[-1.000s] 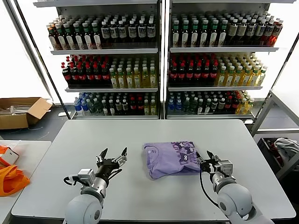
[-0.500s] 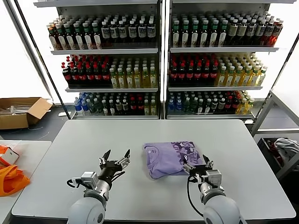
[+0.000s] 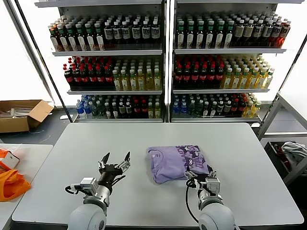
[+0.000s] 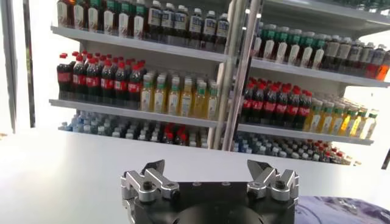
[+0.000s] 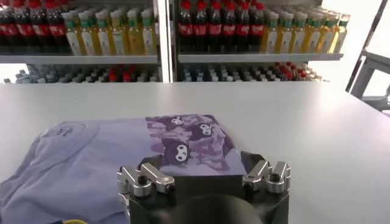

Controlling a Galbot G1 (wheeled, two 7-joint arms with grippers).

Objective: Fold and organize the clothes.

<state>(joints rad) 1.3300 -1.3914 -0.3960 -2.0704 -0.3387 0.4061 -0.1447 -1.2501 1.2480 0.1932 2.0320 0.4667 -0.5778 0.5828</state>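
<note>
A shop-like setting, probably a mock retail store used for testing, is shown. The back is filled by two tall white metal shelving units (image 3: 165, 57), on which rows of bottled drinks (image 3: 115, 72) with red, yellow, green and dark contents are stocked label-forward, as in a supermarket aisle. A plain light-grey rectangular table (image 3: 96, 143) is placed before the shelves. An open brown cardboard box (image 3: 21, 115) is seen on the floor at the left, and an orange plastic bag (image 3: 12, 184) is laid on a neighbouring white table.
</note>
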